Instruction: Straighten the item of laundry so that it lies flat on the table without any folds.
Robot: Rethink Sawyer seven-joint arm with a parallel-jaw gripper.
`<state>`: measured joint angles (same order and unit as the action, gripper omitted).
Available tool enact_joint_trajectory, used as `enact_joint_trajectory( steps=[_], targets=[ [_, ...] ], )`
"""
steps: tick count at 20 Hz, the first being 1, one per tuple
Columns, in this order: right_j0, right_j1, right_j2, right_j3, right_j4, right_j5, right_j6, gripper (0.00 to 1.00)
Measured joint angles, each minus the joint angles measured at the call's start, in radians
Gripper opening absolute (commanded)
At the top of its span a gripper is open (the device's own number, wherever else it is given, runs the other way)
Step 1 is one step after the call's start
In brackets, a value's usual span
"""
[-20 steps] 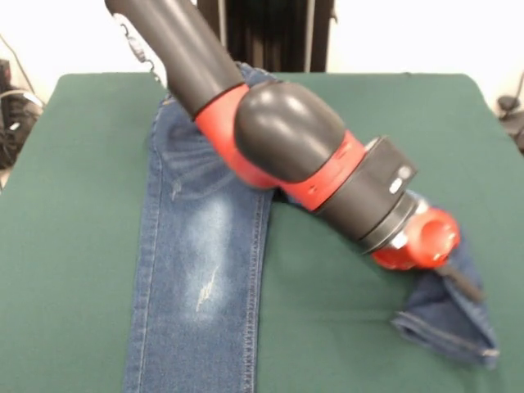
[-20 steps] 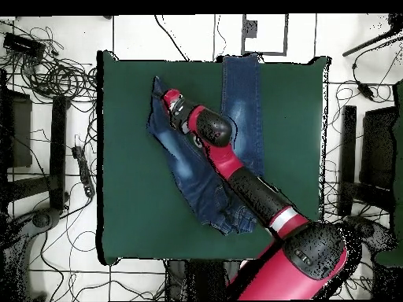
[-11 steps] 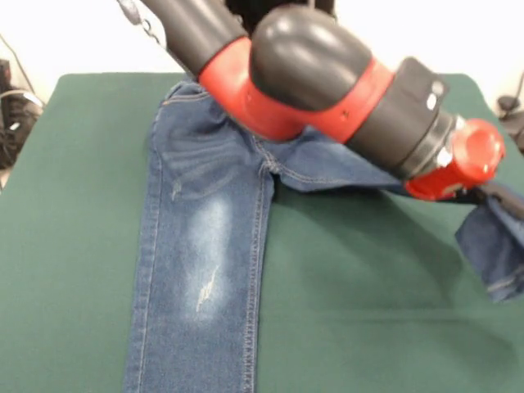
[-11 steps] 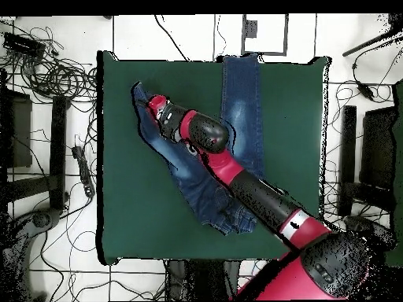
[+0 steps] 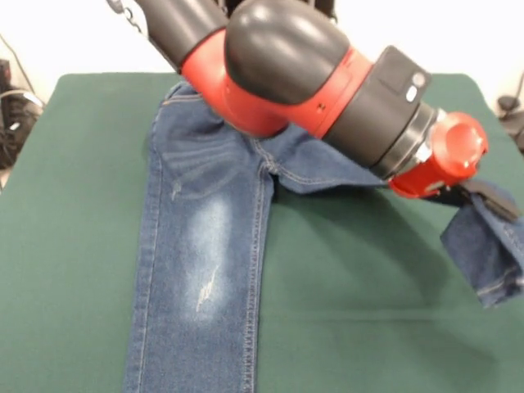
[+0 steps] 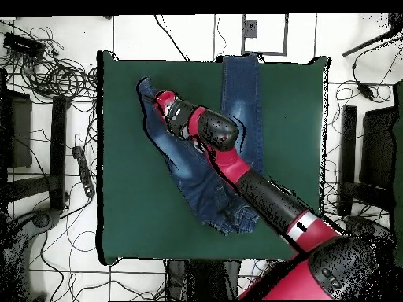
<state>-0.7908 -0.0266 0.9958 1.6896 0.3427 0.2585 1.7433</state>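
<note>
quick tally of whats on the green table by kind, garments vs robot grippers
Garments: 1, the jeans, one leg flat, the other lifted at its end.
Grippers: 1, the gripper, shut on the lifted leg's end.
Total: 2, on the table.

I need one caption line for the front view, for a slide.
Sawyer end effector lifts one leg of the jeans above the green table.

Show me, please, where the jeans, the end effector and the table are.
jeans (image 5: 205,254): front view, faded thigh patch.
end effector (image 5: 491,196): front view, dark tip at the lifted leg's hem.
table (image 5: 352,311): front view, bare green cloth.
</note>
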Motion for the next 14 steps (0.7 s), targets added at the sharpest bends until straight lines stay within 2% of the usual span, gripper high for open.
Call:
enact_joint_trajectory(
  steps=[1, 2, 14],
  targets=[
    [0.0, 0.009, 0.001, -0.008, -0.005, 0.0, 0.0, 0.0],
    [-0.001, 0.045, 0.0, -0.039, -0.041, 0.0, 0.0, 1.0],
    [-0.001, 0.134, 0.002, -0.087, -0.107, 0.0, 0.0, 1.0]
  ],
)
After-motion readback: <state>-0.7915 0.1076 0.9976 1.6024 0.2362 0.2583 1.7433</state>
